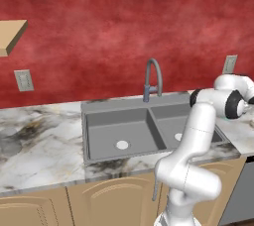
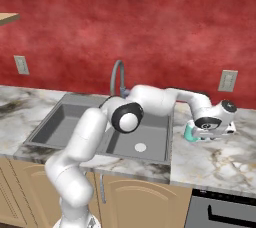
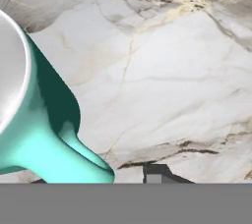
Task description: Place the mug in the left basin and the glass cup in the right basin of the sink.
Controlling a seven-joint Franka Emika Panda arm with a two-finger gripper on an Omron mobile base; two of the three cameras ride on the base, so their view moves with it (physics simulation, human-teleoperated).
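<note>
The teal mug [image 3: 34, 134] stands upright on the marble counter [image 2: 220, 159], right of the sink [image 1: 114, 104], and shows as a small green shape [image 2: 190, 133] beside the hand. My gripper [image 3: 98, 180] reaches down over it, and the loop handle lies between the fingertips [image 3: 155, 175]. A narrow gap shows on the handle's right side, so contact is unclear. The left basin [image 1: 116, 131] and the right basin [image 1: 171, 123] hold nothing but their white drains. The glass cup is out of view.
The arched grey tap [image 1: 154, 79] rises behind the sink's divider. My arm stretches across the right basin [image 2: 145, 139]. A dark appliance front [image 2: 220, 212] sits under the counter at the right. Marble counter [image 1: 39, 141] runs left of the sink.
</note>
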